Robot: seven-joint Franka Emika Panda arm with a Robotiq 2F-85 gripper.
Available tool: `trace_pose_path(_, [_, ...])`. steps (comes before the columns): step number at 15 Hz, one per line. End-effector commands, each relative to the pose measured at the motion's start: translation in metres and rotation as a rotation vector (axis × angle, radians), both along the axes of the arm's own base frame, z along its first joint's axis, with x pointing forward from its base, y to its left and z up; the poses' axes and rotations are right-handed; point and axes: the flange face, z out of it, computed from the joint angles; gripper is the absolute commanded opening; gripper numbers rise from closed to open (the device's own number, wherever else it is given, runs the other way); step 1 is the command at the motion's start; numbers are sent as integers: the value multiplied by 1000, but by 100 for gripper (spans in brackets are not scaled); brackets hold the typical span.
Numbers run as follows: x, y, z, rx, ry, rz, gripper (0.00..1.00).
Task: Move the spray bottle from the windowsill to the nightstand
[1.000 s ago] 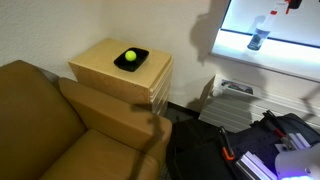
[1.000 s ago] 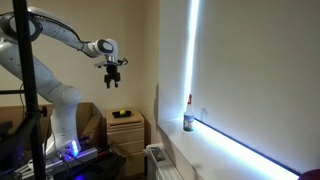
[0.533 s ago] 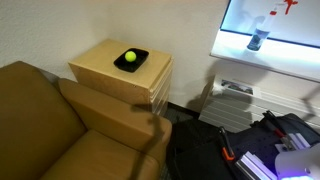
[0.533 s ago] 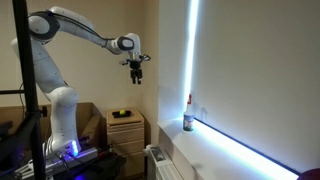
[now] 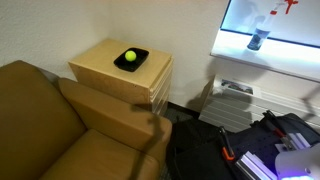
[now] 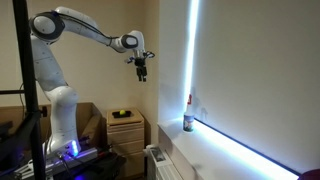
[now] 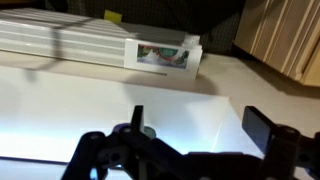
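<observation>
Spray bottle (image 6: 188,120), small and slim, with a translucent blue-grey body, white neck and red trigger head. Position: upright on the long white flat windowsill (image 5: 285,55), at the foot of the bright window, near the end of the ledge on the nightstand's side. Nothing touches it but the sill.

End effector (image 6: 141,72), dark and two-fingered, on the white jointed robot arm (image 6: 80,24). Position: hanging in mid-air with its fingers pointing down. It is higher than the spray bottle's red head, off to its room side and well apart from it, with no contact. In an exterior view it appears above the nightstand's window-side edge, but its depth cannot be judged. State: in the wrist view the two fingers (image 7: 137,118) stand apart with nothing between them, over a bright white surface (image 7: 60,110).

Nightstand (image 5: 100,62), a light tan wooden boxy cabinet with a flat square top and drawer fronts. Position: against the wall, just beside the brown upholstered sofa (image 5: 45,120). It carries a shallow black dish (image 5: 142,53) holding a yellow-green ball (image 5: 130,56).

Radiator unit (image 5: 235,88), white with a grille, below the windowsill.
</observation>
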Motion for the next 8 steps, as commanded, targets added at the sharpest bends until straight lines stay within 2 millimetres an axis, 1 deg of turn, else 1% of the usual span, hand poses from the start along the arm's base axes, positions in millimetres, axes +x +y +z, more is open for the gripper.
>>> trace_pose_path(1, [60,-56,-9,-85,-123,-141,100])
trace_pose_path(5, [112,-113,9,-113,-277,-337,100])
trace_pose_path(6, [121,-128,11,-110,-295,-395,100])
trace_pose_path(8, [133,-149,17,-94,-291,-513,100])
